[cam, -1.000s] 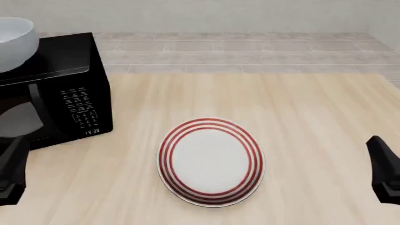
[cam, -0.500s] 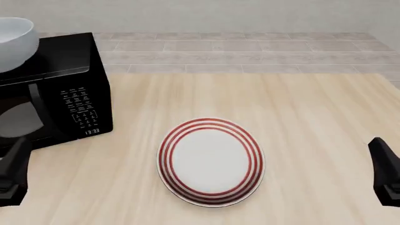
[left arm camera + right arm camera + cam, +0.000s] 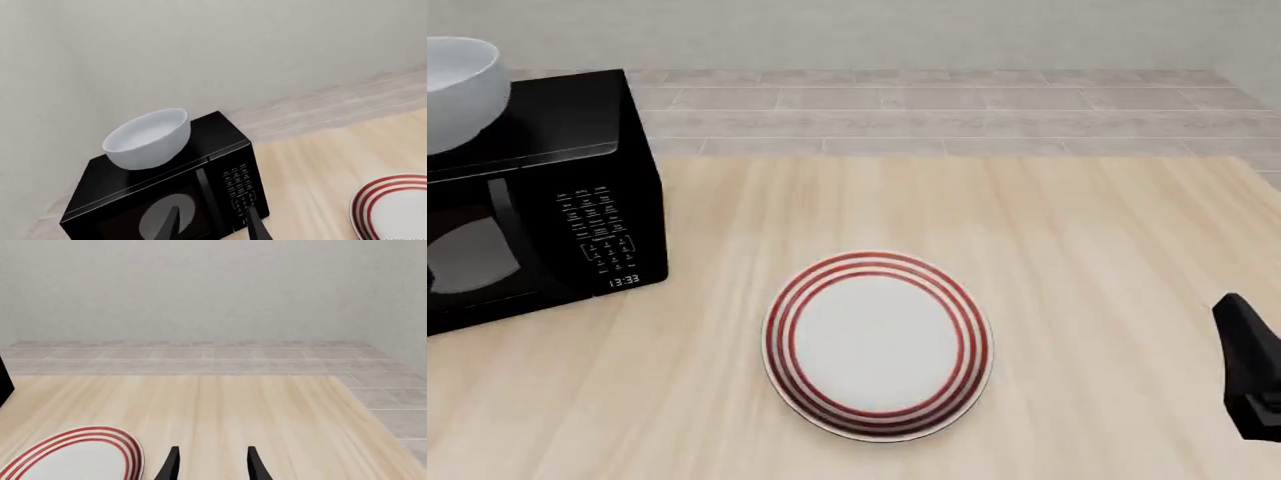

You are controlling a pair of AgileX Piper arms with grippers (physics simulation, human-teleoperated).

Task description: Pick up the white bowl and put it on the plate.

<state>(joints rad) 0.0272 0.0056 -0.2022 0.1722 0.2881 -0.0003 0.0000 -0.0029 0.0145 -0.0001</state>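
Atop the microwave (image 3: 541, 190), white bowl (image 3: 457, 92) untouched; left gripper (image 3: 212, 226) unclenched, empty, approaching. Next: reach over bowl rim, then carry to plate (image 3: 878, 344).

One white bowl (image 3: 457, 90) sits on top of one black microwave (image 3: 554, 190). One plate (image 3: 878, 345) with three red rings lies on the one wooden bench (image 3: 1094, 230). Two hands show: the left hand (image 3: 212, 227) and the right hand (image 3: 211, 464).
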